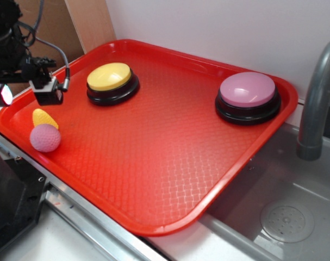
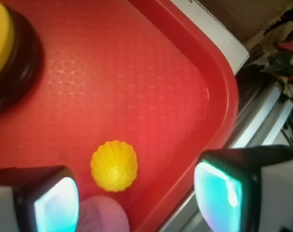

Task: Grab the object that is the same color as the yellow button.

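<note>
The object (image 1: 44,118), a small ribbed yellow-orange egg shape, lies on the red tray (image 1: 154,163) near its left corner. In the wrist view the object (image 2: 114,165) sits just ahead of the gap between my fingers. A pink ball (image 1: 45,137) touches its near side, and the pink ball (image 2: 102,214) shows low in the wrist view. The yellow button (image 1: 110,77) on its black base stands at the tray's back left; the yellow button (image 2: 0,41) fills the wrist view's upper left. My gripper (image 2: 136,200) hangs open above the object, holding nothing. Seen from outside, the gripper (image 1: 26,93) hovers over the tray's left rim.
A pink-purple button (image 1: 247,91) on a black base stands at the tray's back right. The tray's raised rim (image 2: 228,96) runs close to the object's left. A grey faucet (image 1: 317,98) and a metal sink (image 1: 284,212) lie to the right. Cardboard (image 1: 91,22) leans behind.
</note>
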Tool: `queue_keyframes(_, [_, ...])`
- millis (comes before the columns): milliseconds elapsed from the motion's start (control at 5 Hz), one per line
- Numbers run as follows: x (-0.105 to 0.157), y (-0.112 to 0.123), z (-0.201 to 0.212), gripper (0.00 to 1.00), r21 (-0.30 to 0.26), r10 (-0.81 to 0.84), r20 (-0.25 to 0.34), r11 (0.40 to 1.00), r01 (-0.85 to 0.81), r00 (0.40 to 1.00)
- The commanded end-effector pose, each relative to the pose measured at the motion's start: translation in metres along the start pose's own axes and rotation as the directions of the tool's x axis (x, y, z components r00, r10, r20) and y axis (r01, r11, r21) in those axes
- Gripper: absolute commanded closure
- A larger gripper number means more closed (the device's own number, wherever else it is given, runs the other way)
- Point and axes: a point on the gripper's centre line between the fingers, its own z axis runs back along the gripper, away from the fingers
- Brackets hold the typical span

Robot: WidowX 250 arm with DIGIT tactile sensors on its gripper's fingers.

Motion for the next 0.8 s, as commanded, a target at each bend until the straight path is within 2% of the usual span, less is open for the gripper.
queue_keyframes(0, [0.004, 0.003, -0.016, 0.00, -0.057, 0.005, 0.000, 0.998, -0.005, 1.000])
queue_keyframes(200, [0.004, -0.002, -0.027, 0.62, -0.127, -0.012, -0.031, 0.992, 0.008, 0.999])
queue_keyframes(400, [0.002, -0.005, -0.034, 1.00, -0.127, -0.034, -0.047, 0.991, 0.027, 0.998])
queue_keyframes(600, [0.001, -0.008, -0.031, 1.00, -0.101, -0.077, -0.060, 0.992, 0.070, 0.995])
